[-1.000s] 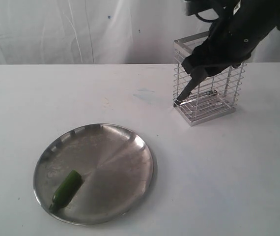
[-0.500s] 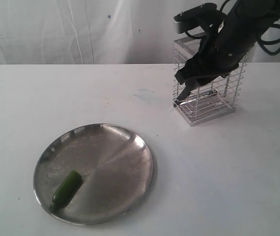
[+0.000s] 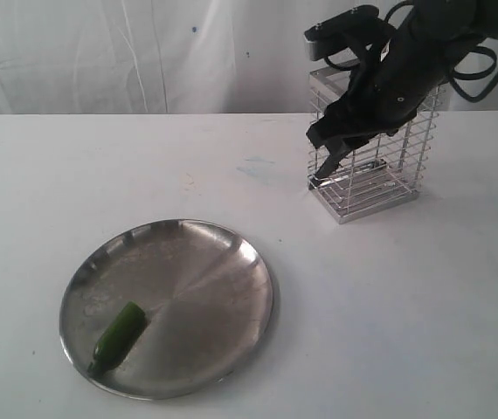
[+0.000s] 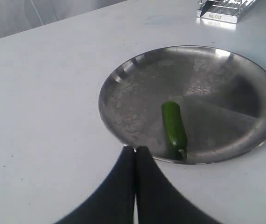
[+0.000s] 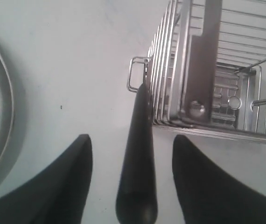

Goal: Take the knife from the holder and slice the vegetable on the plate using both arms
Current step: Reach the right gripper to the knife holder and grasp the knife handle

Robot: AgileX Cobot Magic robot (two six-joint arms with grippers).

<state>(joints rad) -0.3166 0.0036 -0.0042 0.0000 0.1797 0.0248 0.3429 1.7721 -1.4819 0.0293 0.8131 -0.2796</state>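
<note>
Dropped toward the holder (image 3: 387, 177), right claw (image 5: 132, 140) hangs half open astride the knife (image 5: 137, 182) — left claw (image 4: 134, 150) pinched shut.

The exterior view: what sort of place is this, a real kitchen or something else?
Probably a robot test bench, not a real kitchen: a plain white table, a white cloth backdrop behind it, and a black robot arm at a wire holder.

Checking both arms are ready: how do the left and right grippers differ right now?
The left gripper is shut; the right gripper is open. The left gripper holds nothing near the plate; the right gripper has the knife handle between its fingers, beside the holder. Both have dark fingers.
</note>
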